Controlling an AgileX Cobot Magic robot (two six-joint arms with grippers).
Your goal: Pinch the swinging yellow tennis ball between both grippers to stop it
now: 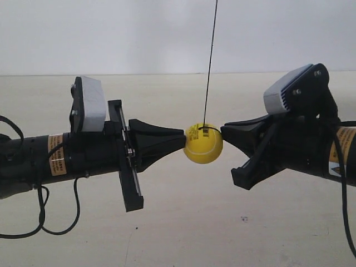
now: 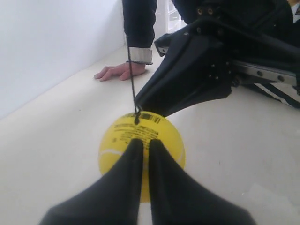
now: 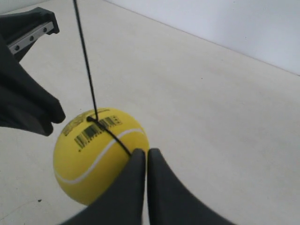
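Observation:
The yellow tennis ball (image 1: 203,143) hangs on a thin black string (image 1: 210,61) above the pale table. It sits between the two black wedge grippers. My left gripper (image 1: 182,139), on the arm at the exterior view's left, is shut and its tips press the ball's side. My right gripper (image 1: 224,132) is also shut, and its tip touches the ball's upper opposite side. In the left wrist view, my shut left gripper (image 2: 146,143) rests against the ball (image 2: 117,145), just under its black print. In the right wrist view, my shut right gripper (image 3: 142,152) meets the ball (image 3: 89,154) off-centre, beside the string loop.
A person's hand (image 2: 119,71) lies flat on the table by the white wall (image 2: 51,42), beyond the ball. Black cables (image 1: 41,214) droop under the arm at the exterior view's left. The table (image 1: 222,222) lies below both arms.

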